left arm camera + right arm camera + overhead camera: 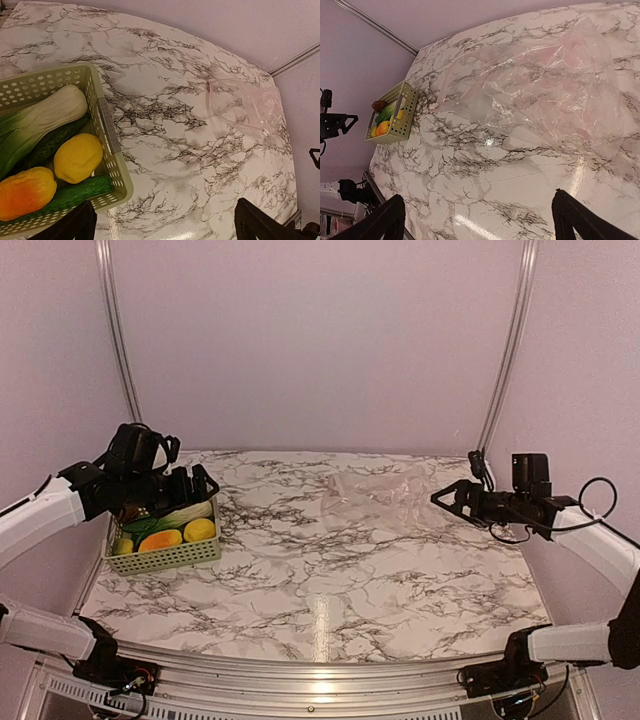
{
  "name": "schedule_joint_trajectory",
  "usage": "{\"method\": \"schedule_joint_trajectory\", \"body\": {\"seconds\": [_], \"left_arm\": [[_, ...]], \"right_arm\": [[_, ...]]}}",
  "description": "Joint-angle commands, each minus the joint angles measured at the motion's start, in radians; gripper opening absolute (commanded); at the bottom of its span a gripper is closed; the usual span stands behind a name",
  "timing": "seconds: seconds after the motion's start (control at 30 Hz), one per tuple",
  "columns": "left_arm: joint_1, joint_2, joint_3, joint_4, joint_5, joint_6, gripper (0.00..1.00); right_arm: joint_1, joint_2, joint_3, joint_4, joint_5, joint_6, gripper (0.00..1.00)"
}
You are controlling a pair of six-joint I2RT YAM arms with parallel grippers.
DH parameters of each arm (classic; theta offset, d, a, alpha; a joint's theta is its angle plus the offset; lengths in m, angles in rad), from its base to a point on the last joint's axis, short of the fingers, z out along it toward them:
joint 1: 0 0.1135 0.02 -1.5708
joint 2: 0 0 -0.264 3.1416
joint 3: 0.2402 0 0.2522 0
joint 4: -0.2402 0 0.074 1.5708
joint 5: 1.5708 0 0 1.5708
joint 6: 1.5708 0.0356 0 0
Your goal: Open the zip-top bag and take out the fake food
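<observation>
1. The left gripper (205,483) is held open above the basket (165,558), with nothing grasped.
2. The fake food (160,538) is seen inside that basket, at the left edge of the worktop (320,580); removal is judged complete.
3. The zip-top bag (375,490) is laid flat and apparently empty right of centre, its long axis roughly across the worktop. The zip's direction cannot be told.
4. The right gripper (440,498) is spread open just beside the bag, holding nothing. Only a check of the bag and a withdrawal are judged to be called for.
</observation>
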State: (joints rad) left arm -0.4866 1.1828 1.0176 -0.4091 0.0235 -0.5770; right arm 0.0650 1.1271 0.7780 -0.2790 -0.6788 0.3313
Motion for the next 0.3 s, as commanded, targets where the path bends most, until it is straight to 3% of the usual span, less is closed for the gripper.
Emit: {"method": "schedule_joint_trajectory", "body": {"seconds": [0.0,0.27], "left_arm": [[-0.012,-0.06,-0.087,-0.03,0.023,0.014,0.99],[-0.012,-0.077,-0.109,-0.008,0.026,0.05,0.99]], "right_arm": [[0.033,-0.101,-0.058,-0.005,-0.008,-0.022,0.99],[0.038,-0.236,-0.123,-0.011,0.008,0.02,0.99]]}}
